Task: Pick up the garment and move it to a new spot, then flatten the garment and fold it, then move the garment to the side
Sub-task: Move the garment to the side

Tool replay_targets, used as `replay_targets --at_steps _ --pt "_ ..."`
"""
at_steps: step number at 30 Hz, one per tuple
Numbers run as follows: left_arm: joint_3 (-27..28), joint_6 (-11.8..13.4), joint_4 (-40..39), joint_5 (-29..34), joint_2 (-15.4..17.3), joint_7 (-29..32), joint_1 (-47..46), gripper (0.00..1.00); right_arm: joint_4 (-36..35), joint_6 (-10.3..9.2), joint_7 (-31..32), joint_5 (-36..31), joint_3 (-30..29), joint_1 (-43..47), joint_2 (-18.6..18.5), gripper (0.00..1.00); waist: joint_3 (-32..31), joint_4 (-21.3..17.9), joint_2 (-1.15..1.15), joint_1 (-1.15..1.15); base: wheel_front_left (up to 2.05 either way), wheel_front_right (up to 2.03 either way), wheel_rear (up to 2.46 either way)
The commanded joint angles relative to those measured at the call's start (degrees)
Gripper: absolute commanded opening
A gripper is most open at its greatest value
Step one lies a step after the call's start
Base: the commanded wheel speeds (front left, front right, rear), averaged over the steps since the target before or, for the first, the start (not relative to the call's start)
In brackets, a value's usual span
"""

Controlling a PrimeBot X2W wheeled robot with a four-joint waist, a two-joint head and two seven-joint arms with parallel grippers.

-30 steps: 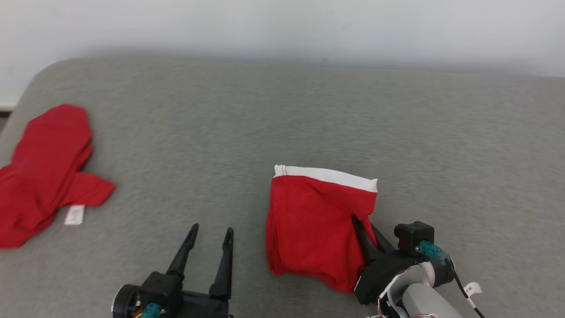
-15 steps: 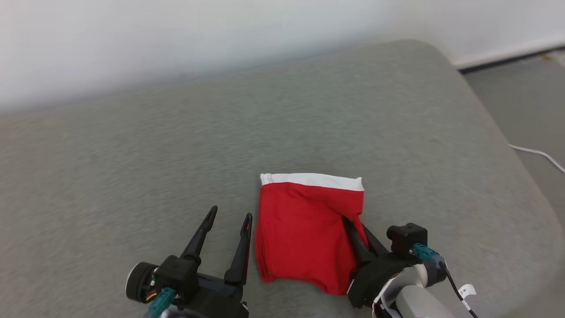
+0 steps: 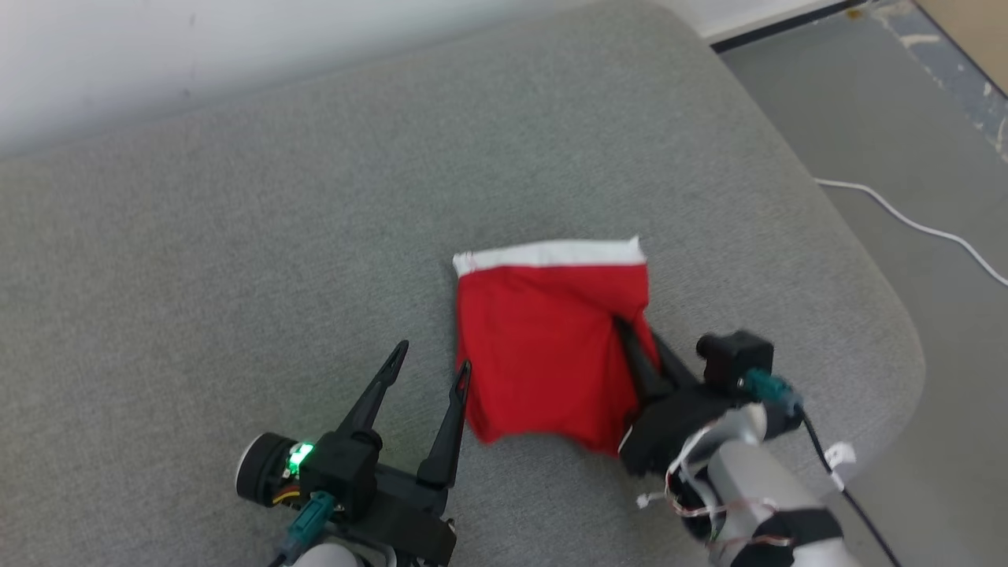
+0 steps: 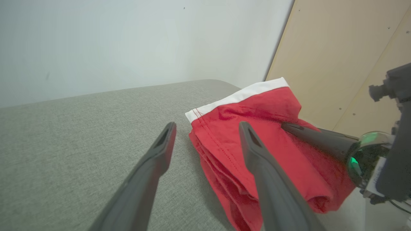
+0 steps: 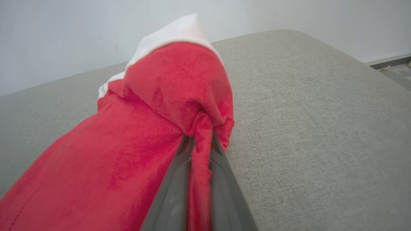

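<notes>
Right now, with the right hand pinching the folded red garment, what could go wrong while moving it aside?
The right hand grips only a small pinch at the right edge of the red garment, so the folded layers may slide apart. The open left hand sits right beside its left edge and could snag it. The grey surface ends nearby on the right; the garment might slip off.

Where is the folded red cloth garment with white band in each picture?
Head view: folded red cloth garment, centre, on grey fabric surface.
Left wrist view: right of centre, beyond open left gripper.
Right wrist view: left and centre.
Shared landmark: shut right gripper pinching its edge.
</notes>
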Motion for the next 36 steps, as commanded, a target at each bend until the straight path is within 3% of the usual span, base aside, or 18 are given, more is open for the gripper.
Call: replay_targets --at_steps 1,5,13,22,29,30,31,32,36 --pt "0.3 -0.3 0.0 1.1 0.3 -0.2 -1.4 1.00 1.1 -0.13 0.0 -1.8 -1.0 -3.0 0.0 0.00 4.8 2.9 0.00 0.00 0.00 0.00 0.00" --pt "-0.1 -0.6 -0.5 2.5 0.3 -0.2 -3.4 1.00 4.7 -0.13 0.0 -4.4 -4.2 -8.5 -1.2 0.00 9.1 7.3 0.00 0.00 0.00 0.00 0.00" --pt "1.3 -0.8 -2.4 4.5 0.5 -0.2 -6.0 1.00 15.3 -0.13 0.0 -11.3 -10.9 -20.1 -9.2 0.00 15.4 13.8 0.00 0.00 0.00 0.00 0.00" --pt "3.3 -0.6 -3.5 5.1 0.6 -0.1 -5.9 1.00 21.9 -0.13 0.0 -18.8 -18.6 -24.5 -18.2 0.00 16.7 16.1 0.00 0.00 0.00 0.00 0.00" --pt "4.6 -0.6 -3.6 5.3 0.9 0.0 -5.7 1.00 21.7 -0.13 0.0 -27.1 -26.1 -24.7 -23.3 0.00 16.5 16.5 0.00 0.00 0.00 0.00 0.00" --pt "4.9 -0.6 -3.5 5.3 0.9 0.0 -5.6 1.00 21.3 -0.13 0.0 -27.9 -27.3 -24.7 -23.4 0.34 16.4 16.4 0.00 0.00 0.00 0.00 0.00" --pt "5.2 -0.6 -3.4 5.3 0.9 0.0 -5.5 1.00 21.3 -0.13 0.0 -28.7 -28.5 -24.7 -23.3 0.88 16.3 16.3 0.00 0.00 0.00 0.00 0.00" --pt "5.5 -0.6 -3.2 5.3 0.9 0.0 -5.4 1.00 21.8 -0.13 0.0 -29.8 -29.7 -24.4 -23.3 1.00 16.1 16.3 0.00 0.00 0.00 0.00 0.00" --pt "5.4 -0.6 -3.1 5.2 0.7 0.0 -4.7 1.00 18.3 -0.13 0.0 -32.7 -35.9 -23.9 -23.7 1.00 14.7 16.6 0.00 0.00 0.00 0.00 0.00"
